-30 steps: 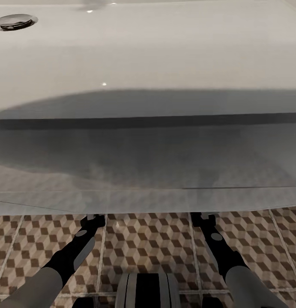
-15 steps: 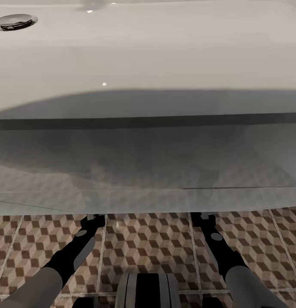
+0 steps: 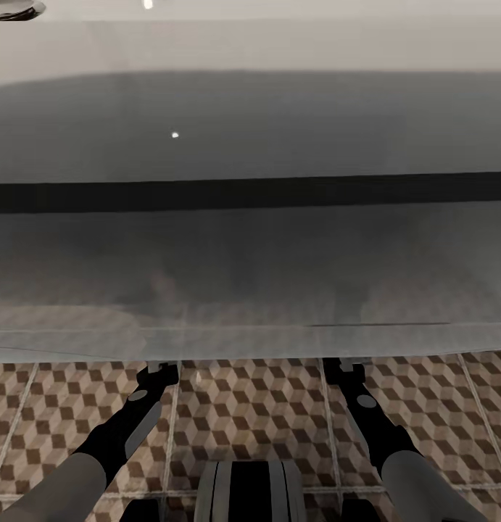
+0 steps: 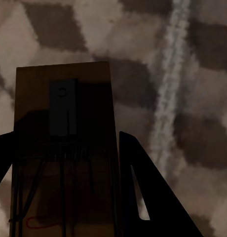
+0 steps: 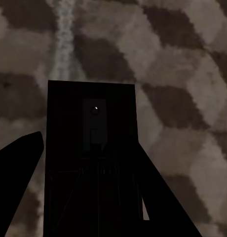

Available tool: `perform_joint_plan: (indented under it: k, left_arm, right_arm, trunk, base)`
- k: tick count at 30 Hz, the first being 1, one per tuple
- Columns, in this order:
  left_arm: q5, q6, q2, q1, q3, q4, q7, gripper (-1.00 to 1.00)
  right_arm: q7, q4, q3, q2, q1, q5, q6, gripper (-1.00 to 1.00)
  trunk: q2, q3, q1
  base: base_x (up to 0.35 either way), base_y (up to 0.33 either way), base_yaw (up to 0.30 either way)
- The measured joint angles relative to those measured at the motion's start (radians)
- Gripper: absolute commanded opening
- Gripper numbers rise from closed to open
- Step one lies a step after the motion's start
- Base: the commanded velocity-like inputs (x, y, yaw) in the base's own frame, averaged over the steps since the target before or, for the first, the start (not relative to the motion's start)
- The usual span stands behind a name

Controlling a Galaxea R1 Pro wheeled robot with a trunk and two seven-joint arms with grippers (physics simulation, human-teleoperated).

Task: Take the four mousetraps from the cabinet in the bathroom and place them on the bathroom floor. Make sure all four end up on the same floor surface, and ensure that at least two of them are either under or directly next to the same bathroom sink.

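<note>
Entry, left to right, past tense.

Sink (image 3: 250, 43): glossy white basin across the upper and middle frame of the head view, its underside in shadow; both arms ran forward beneath its front edge, so the hands themselves were hidden there.

Left gripper (image 4: 69, 187): in the left wrist view, dark fingers (image 4: 153, 197) stood close on either side of a mousetrap (image 4: 64, 148), a flat wooden board with wire parts and a dark catch plate. Fingers narrowed onto the board and appeared to grip it. The board hung over the bathroom floor (image 4: 192, 64); whether it touched the tiles could not be told.

Floor, head view: cube-patterned tiles (image 3: 250, 413) along the lower frame, between and beside the two forearms.

Right gripper (image 5: 89, 192): in the right wrist view, fingers (image 5: 19, 173) flanked a second mousetrap (image 5: 91, 148), very dark in shadow, likewise seemingly pinched between them, above the same tile pattern (image 5: 182, 74).

Risks, as judged:
- Release from a height: a board could bounce, flip or slide out from beneath the basin.
- Arms reaching unseen under the basin: a lift of either wrist could strike its underside.
- Deep shadow: height over the tiles hard to read, so a board might be pressed into the floor.
</note>
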Motion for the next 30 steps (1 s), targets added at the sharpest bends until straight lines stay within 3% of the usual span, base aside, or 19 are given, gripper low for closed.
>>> perform_joint_plan:
  k: [30]
  left_arm:
    - [0.001, 0.002, 0.003, 0.0, 0.002, 0.0, 0.0, -1.0]
  right_arm:
    - [0.0, 0.001, -0.001, 0.0, 0.0, -0.002, 0.0, -1.0]
  trunk:
    - [0.0, 0.0, 0.0]
  base:
    - [0.0, 0.0, 0.0]
